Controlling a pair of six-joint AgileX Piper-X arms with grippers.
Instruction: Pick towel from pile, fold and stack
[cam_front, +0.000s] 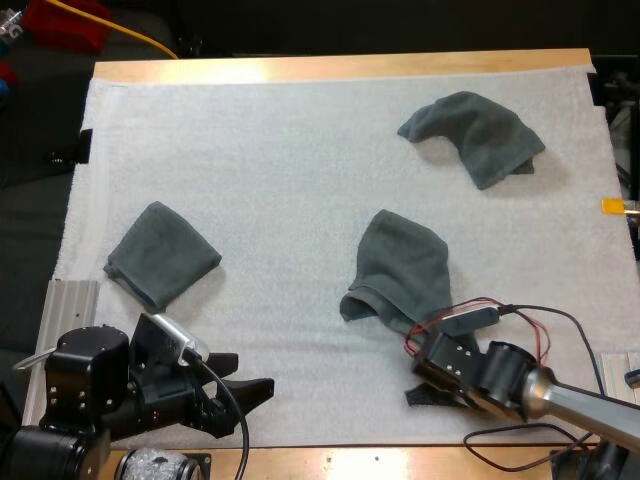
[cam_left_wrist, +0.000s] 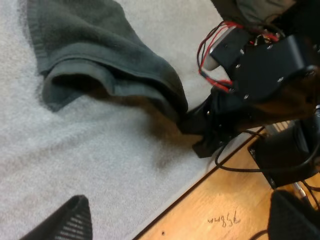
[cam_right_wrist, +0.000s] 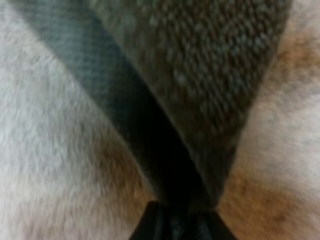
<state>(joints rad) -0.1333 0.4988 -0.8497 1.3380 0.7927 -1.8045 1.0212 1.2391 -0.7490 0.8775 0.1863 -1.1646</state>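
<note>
A dark grey-green towel (cam_front: 400, 265) lies crumpled in the middle of the white mat (cam_front: 290, 150). My right gripper (cam_front: 420, 385) is at the towel's near corner and shut on it. The right wrist view shows that towel (cam_right_wrist: 200, 85) running down into the pinched fingertips (cam_right_wrist: 150, 225). My left gripper (cam_front: 240, 380) rests open near the mat's front edge, holding nothing. From the left wrist view, the towel (cam_left_wrist: 100, 55) spreads out from the right gripper (cam_left_wrist: 197, 127). A folded towel (cam_front: 160, 255) sits at the left. Another crumpled towel (cam_front: 475, 135) lies at the far right.
The wooden table edge (cam_front: 330, 68) runs along the far side of the mat, and bare wood (cam_left_wrist: 220, 205) shows in front of it. A metal rail (cam_front: 65, 305) sits at the mat's left front corner.
</note>
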